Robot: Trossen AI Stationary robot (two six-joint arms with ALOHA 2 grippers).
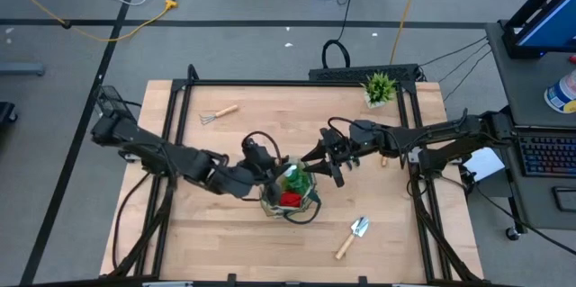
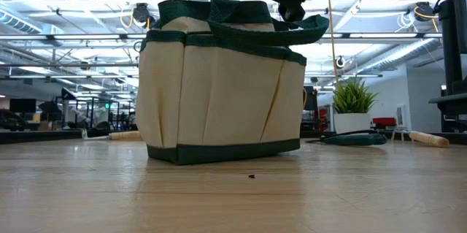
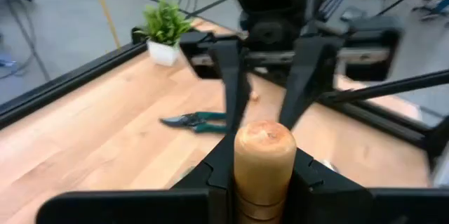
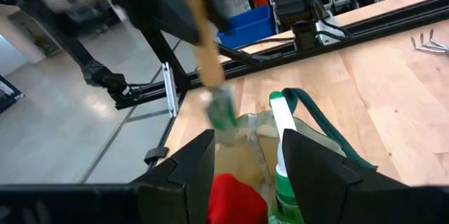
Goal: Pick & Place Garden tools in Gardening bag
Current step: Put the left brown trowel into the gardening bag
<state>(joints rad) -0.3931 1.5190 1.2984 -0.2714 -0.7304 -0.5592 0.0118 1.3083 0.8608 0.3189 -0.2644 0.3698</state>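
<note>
1. A wooden-handled trowel (image 1: 353,237) lies on the desk (image 1: 234,251) near its front edge, apart from everything else.
2. The gardening bag (image 1: 290,193) stands upright on the middle of the desk; a red glove (image 4: 235,199) and a green-white item (image 4: 280,161) sit inside it.
3. The left hand (image 1: 266,166) hangs just over the bag's rim, clenched on a second trowel (image 4: 210,69) by its wooden handle, blade pointing down into the bag.
4. The right hand (image 1: 322,163) hovers above the bag's other side, fingers parted and grasping nothing.
5. The pruning shears (image 3: 195,120) lie on the desk beyond the bag.
6. The mini rake (image 1: 218,113) rests toward the far left.
7. A potted plant (image 1: 379,88) stands at the far right corner.
</note>
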